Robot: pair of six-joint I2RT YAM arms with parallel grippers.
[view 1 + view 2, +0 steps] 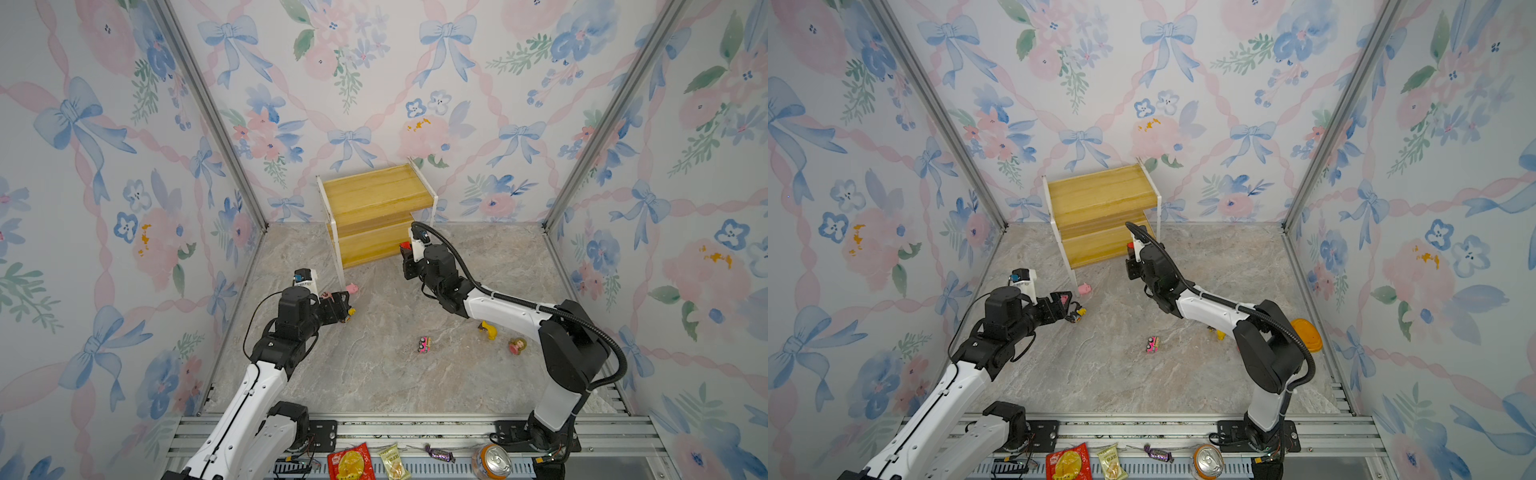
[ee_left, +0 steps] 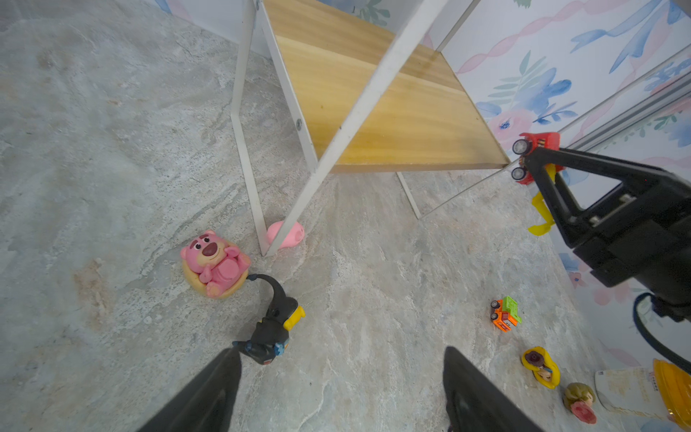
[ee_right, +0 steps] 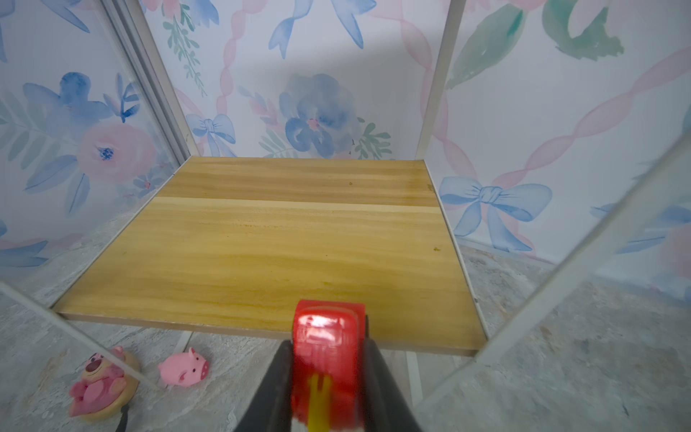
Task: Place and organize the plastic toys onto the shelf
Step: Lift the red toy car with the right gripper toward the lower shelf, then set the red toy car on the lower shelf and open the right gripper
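red car (image 3: 326, 338) at shelf (image 3: 261, 243) edge (gripped)

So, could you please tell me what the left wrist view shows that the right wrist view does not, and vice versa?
Only the left wrist view: the open left gripper, the black-yellow figure, the green-orange car, the yellow-haired figure and the doll. Only the right wrist view: the roof of the red car and the pink pig unobstructed. Both: the shelf, the pink pig, the round pink figure and the red car clamped in the right gripper.
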